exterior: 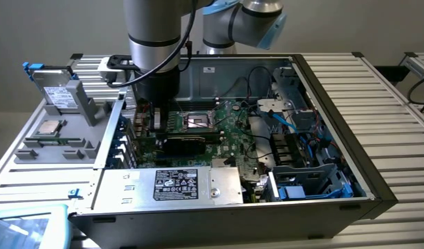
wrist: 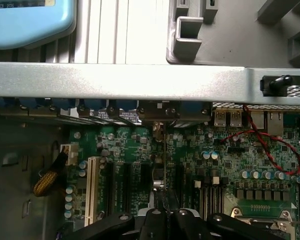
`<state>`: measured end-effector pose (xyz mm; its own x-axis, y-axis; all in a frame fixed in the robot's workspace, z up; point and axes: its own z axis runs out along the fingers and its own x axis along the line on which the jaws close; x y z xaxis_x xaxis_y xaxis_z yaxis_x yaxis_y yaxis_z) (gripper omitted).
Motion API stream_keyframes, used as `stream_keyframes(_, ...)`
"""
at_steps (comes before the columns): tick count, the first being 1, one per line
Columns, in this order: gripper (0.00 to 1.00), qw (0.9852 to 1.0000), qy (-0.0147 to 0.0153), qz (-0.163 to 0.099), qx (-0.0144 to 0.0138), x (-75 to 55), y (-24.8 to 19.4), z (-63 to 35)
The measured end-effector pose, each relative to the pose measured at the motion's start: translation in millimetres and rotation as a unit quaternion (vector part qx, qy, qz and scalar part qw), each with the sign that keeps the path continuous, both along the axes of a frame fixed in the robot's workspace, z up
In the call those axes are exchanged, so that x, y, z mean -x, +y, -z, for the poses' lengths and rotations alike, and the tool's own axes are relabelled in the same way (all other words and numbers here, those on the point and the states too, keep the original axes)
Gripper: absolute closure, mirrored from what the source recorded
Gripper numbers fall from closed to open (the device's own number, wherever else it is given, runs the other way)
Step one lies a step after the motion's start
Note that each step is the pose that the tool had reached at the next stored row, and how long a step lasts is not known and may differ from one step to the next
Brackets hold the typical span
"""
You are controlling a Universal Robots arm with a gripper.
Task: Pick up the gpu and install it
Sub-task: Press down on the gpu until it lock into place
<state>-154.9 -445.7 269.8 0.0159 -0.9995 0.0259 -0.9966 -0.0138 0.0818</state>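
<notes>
Gripper [wrist: 166, 214] is clamping together on the gpu [wrist: 164, 172], holding it edge-on over the motherboard [wrist: 225, 165] slots inside the open computer case [exterior: 336, 78], so pickup looks finished while seating is seemingly remaining.

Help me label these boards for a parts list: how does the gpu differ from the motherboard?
The gpu is far smaller than the motherboard. The gpu stands on edge, while the motherboard lies flat. The gpu shows a black face in the exterior view; the motherboard is green. Both are rectangular boards inside the open computer case.
</notes>
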Motion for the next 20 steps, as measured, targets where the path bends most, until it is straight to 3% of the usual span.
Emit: stream_keyframes(20,0.88,1.0000,0.0000,0.000,0.0001,3.2,0.0,0.8)
